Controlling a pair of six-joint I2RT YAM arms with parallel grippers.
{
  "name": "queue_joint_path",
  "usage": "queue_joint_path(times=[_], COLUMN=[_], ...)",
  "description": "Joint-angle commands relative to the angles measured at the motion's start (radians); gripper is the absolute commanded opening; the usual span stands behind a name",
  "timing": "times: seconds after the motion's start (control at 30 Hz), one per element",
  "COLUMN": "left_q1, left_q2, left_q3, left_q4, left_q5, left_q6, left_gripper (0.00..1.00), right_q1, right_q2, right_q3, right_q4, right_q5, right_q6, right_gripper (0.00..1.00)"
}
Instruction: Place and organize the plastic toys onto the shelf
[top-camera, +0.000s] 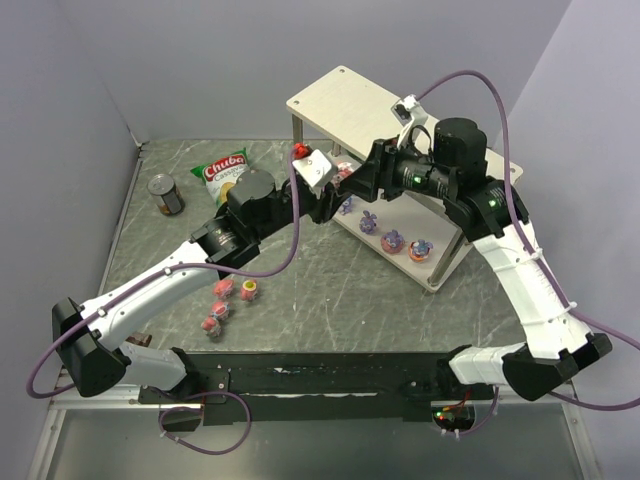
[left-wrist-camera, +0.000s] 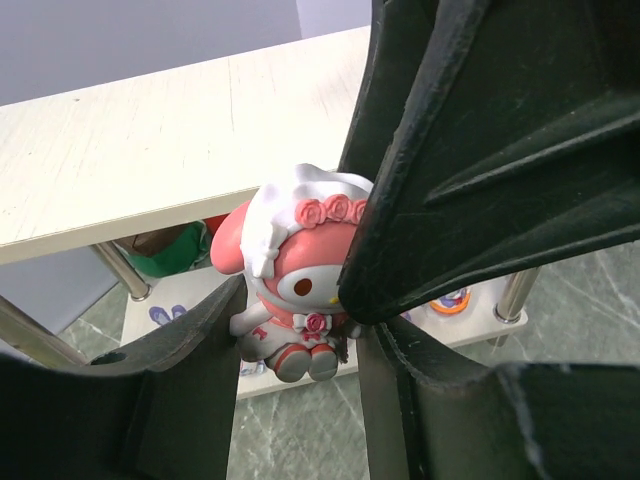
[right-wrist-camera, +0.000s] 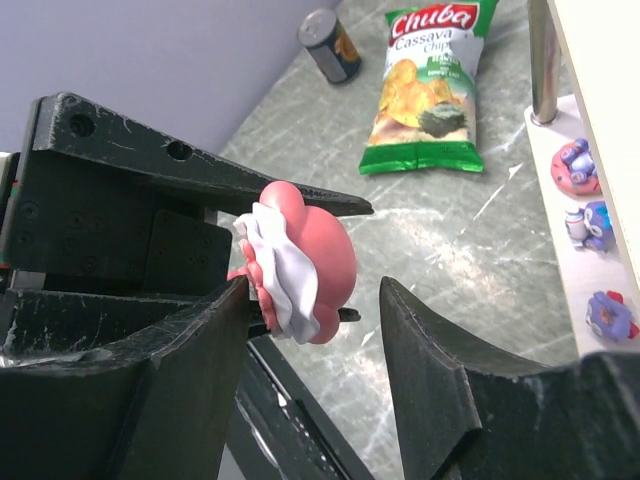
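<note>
Right wrist, Chuba Cassava bag (right-wrist-camera: 430, 85), maybe chips, left pincer (left-wrist-camera: 295, 300) gripping pink toy (right-wrist-camera: 305, 260), right pincer (right-wrist-camera: 315, 290) apart.

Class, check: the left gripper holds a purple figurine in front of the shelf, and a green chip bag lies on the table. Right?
No: the figurine in the left gripper is pink and white, not purple, as the left wrist view shows. The shelf, chip bag and table are as stated.
</note>
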Motion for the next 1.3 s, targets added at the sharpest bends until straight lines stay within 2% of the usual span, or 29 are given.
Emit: queue_joint_path(times=[0.0, 0.2, 0.43, 0.77, 0.8, 0.83, 0.87, 0.93, 0.97, 1.07, 1.1, 1.13, 1.2, 1.23, 1.27], left_q1=[0.007, 0.007, 0.005, 0.002, 0.002, 0.002, 0.004, 0.002, 0.002, 0.002, 0.002, 0.002, 0.002, 0.002, 0.002], left_q2=[-0.018, -0.017, -0.008, -0.002, 0.001, 0.0, 0.003, 0.006, 0.005, 0.003, 0.003, 0.003, -0.002, -0.003, -0.003], left_q3=[-0.003, -0.006, -0.017, -0.032, -0.034, -0.034, -0.034, -0.032, -0.031, -0.032, -0.031, -0.032, -0.035, -0.035, -0.035], left_q4=[0.106, 0.121, 0.157, 0.189, 0.192, 0.194, 0.197, 0.192, 0.19, 0.186, 0.183, 0.183, 0.189, 0.19, 0.189], left_q5=[-0.017, 0.002, 0.009, 0.017, 0.02, 0.022, 0.022, 0.025, 0.026, 0.028, 0.026, 0.026, 0.026, 0.029, 0.035], left_q6=[-0.045, -0.08, -0.14, -0.193, -0.196, -0.196, -0.199, -0.199, -0.194, -0.183, -0.182, -0.18, -0.176, -0.174, -0.17], left_gripper=[0.01, 0.01, 0.01, 0.01, 0.01, 0.01, 0.02, 0.08, 0.19, 0.35, 0.51, 0.61, 0.76, 0.79, 0.9], right_q1=[0.001, 0.003, 0.021, 0.038, 0.039, 0.039, 0.041, 0.041, 0.041, 0.039, 0.038, 0.039, 0.033, 0.032, 0.029], right_q2=[-0.046, -0.088, -0.124, -0.143, -0.146, -0.149, -0.149, -0.144, -0.143, -0.147, -0.149, -0.149, -0.147, -0.147, -0.149], right_q3=[-0.048, -0.149, -0.255, -0.321, -0.33, -0.341, -0.341, -0.327, -0.321, -0.289, -0.28, -0.255, -0.228, -0.209, -0.203], right_q4=[0.124, 0.296, 0.459, 0.604, 0.62, 0.632, 0.638, 0.615, 0.585, 0.533, 0.496, 0.471, 0.41, 0.397, 0.387], right_q5=[0.005, 0.011, 0.046, 0.071, 0.072, 0.074, 0.075, 0.088, 0.094, 0.134, 0.147, 0.173, 0.201, 0.213, 0.235], right_q6=[0.057, 0.109, 0.156, 0.182, 0.188, 0.193, 0.192, 0.173, 0.161, 0.101, 0.084, 0.046, 0.003, -0.011, -0.022], right_gripper=[0.61, 0.59, 0.51, 0.51, 0.48, 0.4, 0.2, 0.08, 0.03, 0.0, 0.0, 0.0, 0.0, 0.0, 0.0])
